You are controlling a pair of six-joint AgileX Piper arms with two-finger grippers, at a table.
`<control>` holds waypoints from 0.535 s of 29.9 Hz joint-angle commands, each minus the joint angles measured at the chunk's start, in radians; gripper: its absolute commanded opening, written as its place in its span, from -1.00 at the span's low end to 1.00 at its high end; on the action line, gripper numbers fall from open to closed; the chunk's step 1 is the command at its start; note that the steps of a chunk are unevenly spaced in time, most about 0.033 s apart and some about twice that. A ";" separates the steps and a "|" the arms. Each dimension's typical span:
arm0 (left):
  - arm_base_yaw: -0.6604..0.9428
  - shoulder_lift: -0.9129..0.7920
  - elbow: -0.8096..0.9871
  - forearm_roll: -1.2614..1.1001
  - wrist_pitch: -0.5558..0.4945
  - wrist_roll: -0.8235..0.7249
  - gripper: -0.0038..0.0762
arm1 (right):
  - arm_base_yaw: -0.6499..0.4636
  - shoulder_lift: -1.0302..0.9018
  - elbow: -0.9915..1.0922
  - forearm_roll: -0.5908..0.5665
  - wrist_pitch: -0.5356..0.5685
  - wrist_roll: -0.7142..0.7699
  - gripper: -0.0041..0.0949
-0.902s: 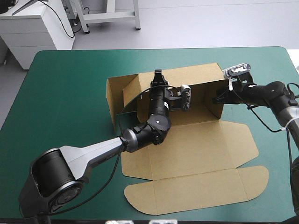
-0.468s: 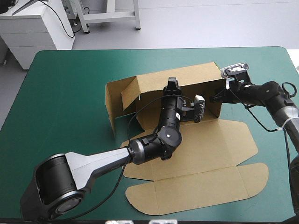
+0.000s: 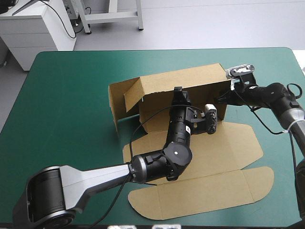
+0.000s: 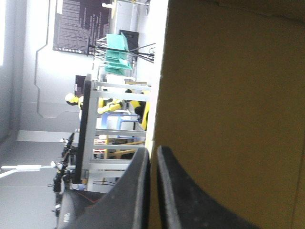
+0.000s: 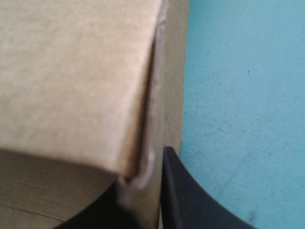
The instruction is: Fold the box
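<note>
One brown box (image 3: 190,81) stands half-raised on my teal-green table (image 3: 71,95), right of the middle. Its far wall and both end walls are upright, while the lid and its rounded flap lie flat toward the near edge. Inside the box, my left jaws are just in front of the far wall, all but closed on nothing. My right jaws clamp the box's right end wall at its corner. Two arms, one box.

My left gripper (image 3: 179,90), earlier near the left end of the box's (image 3: 205,152) raised back wall (image 3: 195,78), now sits closer to the wall's middle. My elbow swings toward the table's front edge, uncovering the wall's left stretch.
</note>
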State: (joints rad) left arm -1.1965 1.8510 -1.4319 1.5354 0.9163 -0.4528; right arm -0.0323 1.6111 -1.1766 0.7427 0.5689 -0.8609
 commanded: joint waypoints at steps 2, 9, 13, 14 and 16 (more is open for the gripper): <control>-0.020 -0.148 -0.027 -0.044 0.023 -0.016 -0.87 | 0.011 -0.020 -0.009 0.002 0.095 0.032 -0.92; 0.016 -0.322 -0.050 -0.143 0.025 0.003 -0.87 | 0.011 -0.022 -0.009 0.006 0.109 0.097 -0.92; 0.124 -0.412 -0.080 -0.296 -0.017 0.024 -0.87 | 0.013 -0.045 -0.009 0.004 0.128 0.117 -0.92; 0.164 -0.435 -0.080 -0.320 -0.029 0.026 -0.87 | 0.013 -0.056 -0.009 0.002 0.128 0.130 -0.92; 0.247 -0.469 -0.080 -0.360 -0.047 0.026 -0.87 | 0.020 -0.082 -0.009 -0.022 0.121 0.167 -0.92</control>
State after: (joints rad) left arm -1.0365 1.4700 -1.4774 1.1971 0.9007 -0.4264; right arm -0.0299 1.5937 -1.1775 0.7217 0.5887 -0.7596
